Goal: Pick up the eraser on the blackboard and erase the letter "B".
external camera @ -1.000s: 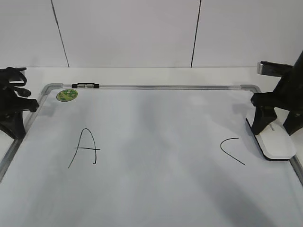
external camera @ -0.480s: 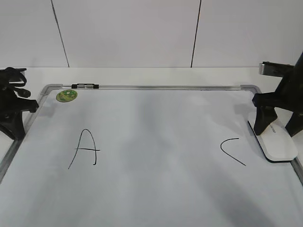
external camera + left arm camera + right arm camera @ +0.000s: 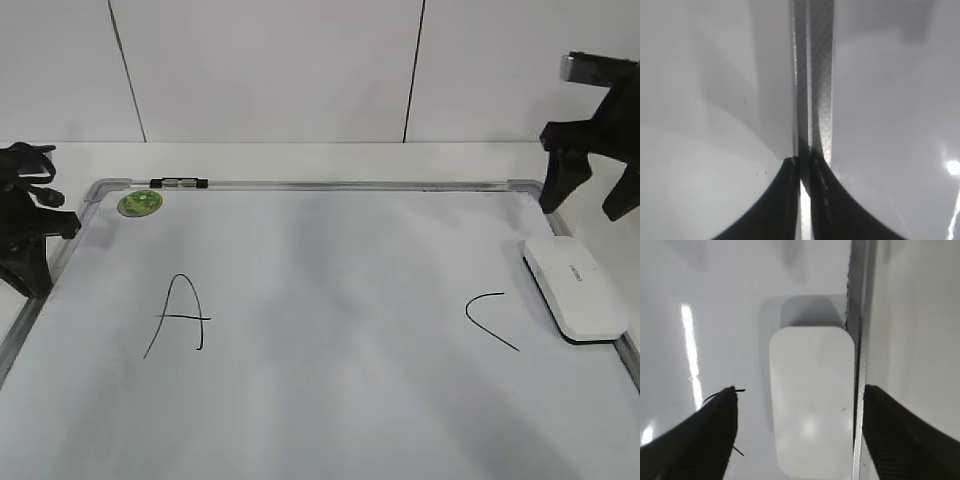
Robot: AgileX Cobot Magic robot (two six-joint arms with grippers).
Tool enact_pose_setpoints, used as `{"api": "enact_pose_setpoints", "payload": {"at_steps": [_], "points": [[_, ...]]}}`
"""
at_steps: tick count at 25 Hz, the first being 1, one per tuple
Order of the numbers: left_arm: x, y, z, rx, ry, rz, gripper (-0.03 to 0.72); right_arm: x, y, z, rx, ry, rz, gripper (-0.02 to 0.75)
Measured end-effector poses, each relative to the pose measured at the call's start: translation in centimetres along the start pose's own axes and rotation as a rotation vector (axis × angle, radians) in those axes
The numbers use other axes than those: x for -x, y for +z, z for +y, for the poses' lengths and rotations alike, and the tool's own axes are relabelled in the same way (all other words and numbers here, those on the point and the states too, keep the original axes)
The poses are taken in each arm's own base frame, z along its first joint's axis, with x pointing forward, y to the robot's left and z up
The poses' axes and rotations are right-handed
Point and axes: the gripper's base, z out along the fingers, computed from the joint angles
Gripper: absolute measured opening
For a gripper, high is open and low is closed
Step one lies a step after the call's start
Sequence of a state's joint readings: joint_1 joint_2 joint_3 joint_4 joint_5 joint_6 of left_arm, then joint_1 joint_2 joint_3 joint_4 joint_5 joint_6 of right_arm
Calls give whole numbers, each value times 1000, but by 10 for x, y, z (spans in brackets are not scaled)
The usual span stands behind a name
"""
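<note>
The white eraser (image 3: 575,288) lies flat on the blackboard (image 3: 330,260) against its right frame, next to the black "C" (image 3: 490,318). My right gripper (image 3: 587,205) hangs open and empty above the eraser's far end. In the right wrist view the eraser (image 3: 812,400) lies between the open fingers (image 3: 799,390). The black "A" (image 3: 180,313) is at the left. No letter "B" shows between them; that stretch of board is blank. My left gripper (image 3: 35,275) rests shut over the board's left frame (image 3: 815,75), its fingertips (image 3: 802,162) together.
A round green sticker (image 3: 140,202) sits at the board's far left corner. A black-and-silver clip sits on the top frame. The board's right frame (image 3: 857,315) runs right beside the eraser. A white wall stands behind the table.
My right gripper has risen off the eraser, from straddling it on the board to well above it. The eraser shifted slightly right and now lies free. The left arm has not moved.
</note>
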State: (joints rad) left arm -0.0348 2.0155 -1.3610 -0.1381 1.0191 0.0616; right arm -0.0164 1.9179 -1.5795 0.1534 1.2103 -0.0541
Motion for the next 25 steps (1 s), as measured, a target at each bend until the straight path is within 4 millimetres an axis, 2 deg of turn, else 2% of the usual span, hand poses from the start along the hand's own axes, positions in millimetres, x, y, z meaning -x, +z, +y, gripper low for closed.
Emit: {"api": "enact_pose_setpoints", "payload": {"at_steps": [4,7,12,15,19,25], "points": [[0,0,0,0,0,-2,46,-3,-13,2,1,4,-25,593],[1,0,0,1,5,-3,92,-7,-26,4,3,8,-57,593],[5,-6,0,4,14,-11,286,-15,-55,9,10,5,-126,593],[10,-11,-1,15,25,-30,345,-22,-72,11,13,0,-171,593],[9,-35,-2,33,46,-43,361,-33,-97,15,15,-7,-235,592],[-6,-74,-6,37,59,-55,361,-60,-139,21,17,-25,-344,592]]}}
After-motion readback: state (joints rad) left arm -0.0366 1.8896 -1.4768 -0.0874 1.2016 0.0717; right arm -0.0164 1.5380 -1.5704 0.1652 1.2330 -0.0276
